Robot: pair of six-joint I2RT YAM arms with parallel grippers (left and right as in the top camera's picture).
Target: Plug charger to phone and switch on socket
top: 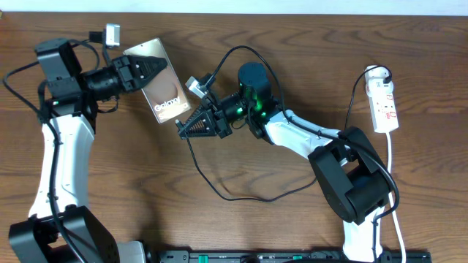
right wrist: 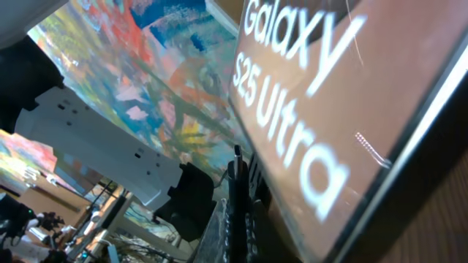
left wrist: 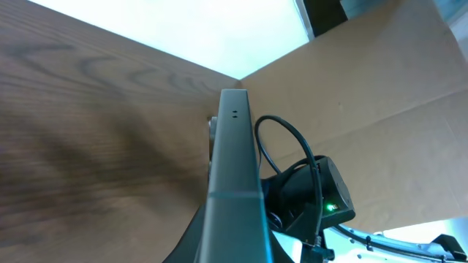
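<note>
The phone (top: 162,89), a grey-brown slab with white lettering, is lifted and tilted at the upper left. My left gripper (top: 145,73) is shut on its far end. In the left wrist view the phone (left wrist: 234,168) shows edge-on. My right gripper (top: 189,126) is at the phone's lower end, shut on the plug tip (right wrist: 237,164) of the charger (top: 219,191). In the right wrist view the phone (right wrist: 329,109) fills the right side, just beside the tip. Whether the tip is in the port is hidden. The socket (top: 385,102) lies at the far right.
The black cable hangs from my right gripper and trails across the table's middle. A silver wrist camera sits beside the phone. The socket's white cord (top: 393,172) runs down the right side. A brown cardboard wall (left wrist: 365,88) stands beyond the table.
</note>
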